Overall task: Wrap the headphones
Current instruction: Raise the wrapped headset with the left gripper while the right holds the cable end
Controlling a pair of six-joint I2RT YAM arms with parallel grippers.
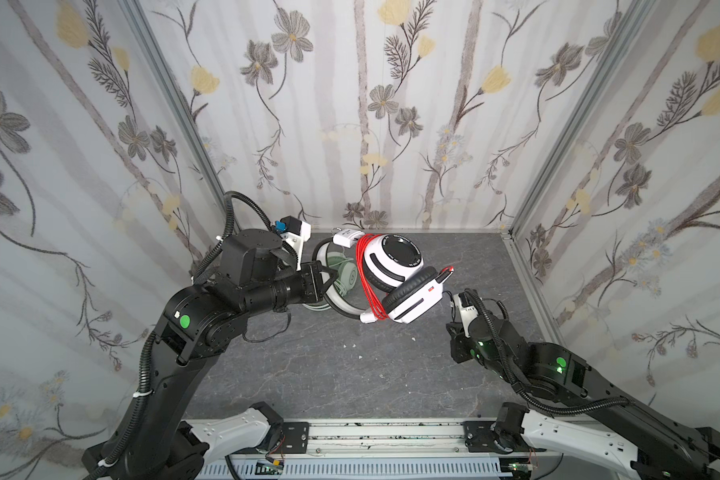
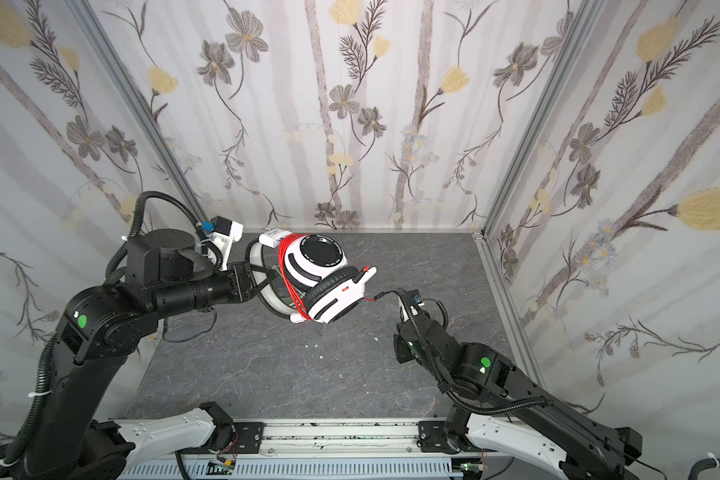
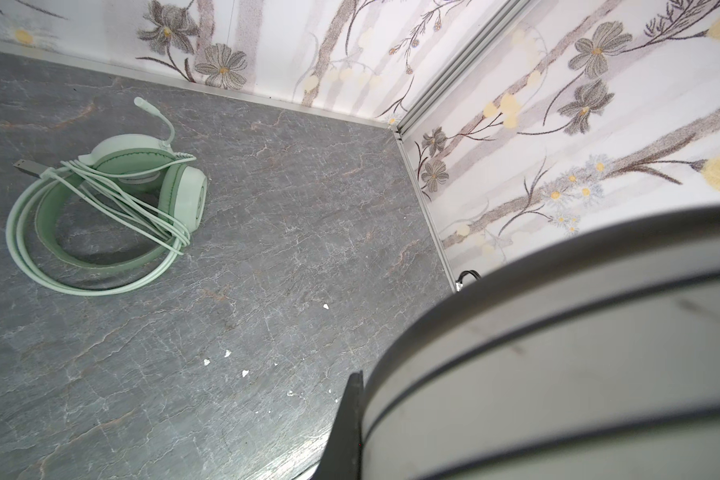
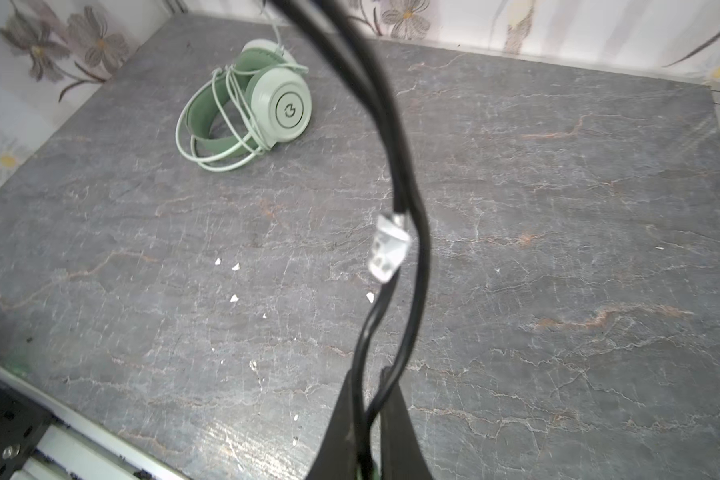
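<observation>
Headphones of two kinds are seen in the walled cell. The white-and-black headset [image 1: 391,262] [image 2: 321,257] is held up above the grey table [image 4: 558,208], near the middle of both top views. Its white headband is clamped by the left gripper [image 1: 329,277] [image 2: 269,276], whose jaws are closed tight on it. In the left wrist view the band fills the near corner as a pale blur beside one dark finger [image 3: 348,424]. A thin red cord [image 1: 366,274] [image 2: 287,270] is wound in several turns across the band and beside the upper ear cup. From the lower cup a short red run is led out to a black plug [image 2: 378,296].

The right gripper [image 4: 371,374] [image 2: 406,301] is pressed closed on two black leads [image 4: 391,124]. They pass between its jaws and rise out of the wrist view, with a small white piece [image 4: 385,249] fixed partway along them.

The mint-green headset [image 3: 188,195] [image 4: 287,108] [image 1: 344,274] is laid on the table at the far left, below and behind the raised headset. Its pale cord [image 3: 121,195] is looped around the band, and neither gripper is touching it
</observation>
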